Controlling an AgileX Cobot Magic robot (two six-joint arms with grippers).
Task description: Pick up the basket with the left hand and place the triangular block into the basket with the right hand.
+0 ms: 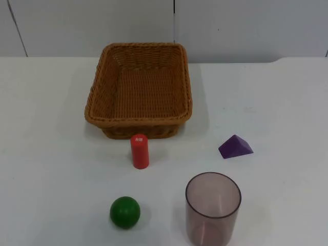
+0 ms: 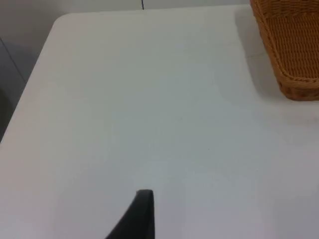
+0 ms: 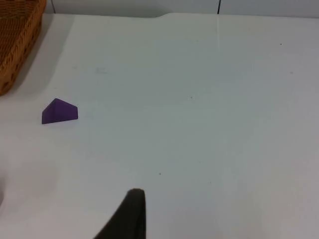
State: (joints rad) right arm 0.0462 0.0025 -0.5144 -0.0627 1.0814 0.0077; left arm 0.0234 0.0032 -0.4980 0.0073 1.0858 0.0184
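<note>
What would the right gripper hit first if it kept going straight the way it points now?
Probably just bare table. In the right wrist view the right gripper's fingertip points over open white surface; the purple triangular block and the basket lie off to one side, though depth is hard to judge.

It looked like a lab test bench, plain and staged. A bare white table (image 1: 287,102) ran up to a grey partition wall (image 1: 246,25) of flat panels. On it sat a sparse set of unrelated props: a wicker basket (image 1: 97,110), a purple triangular block (image 1: 235,147), a red cylinder (image 1: 139,151), a green ball (image 1: 125,211) and a tinted plastic cup (image 1: 212,207).
</note>
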